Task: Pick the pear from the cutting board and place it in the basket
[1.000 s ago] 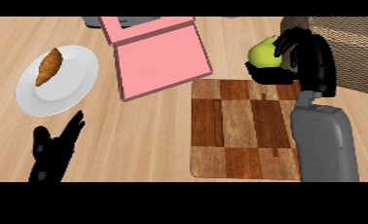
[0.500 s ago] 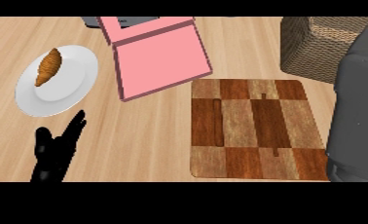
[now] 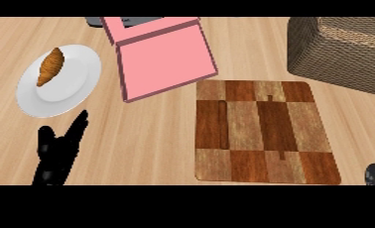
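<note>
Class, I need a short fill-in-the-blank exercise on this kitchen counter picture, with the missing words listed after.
1. The croissant lies on a white ____.
2. The wooden cutting board has a ____ pattern.
3. The basket stands at the counter's far ____ side.
4. The open tray beside the plate is ____ in colour.

Missing words: plate; checkered; right; pink

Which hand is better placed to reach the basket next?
Right, probably. The basket sits far right; the right hand shows at the lower right edge, the left hand rests lower left, to the left of the cutting board.
</note>
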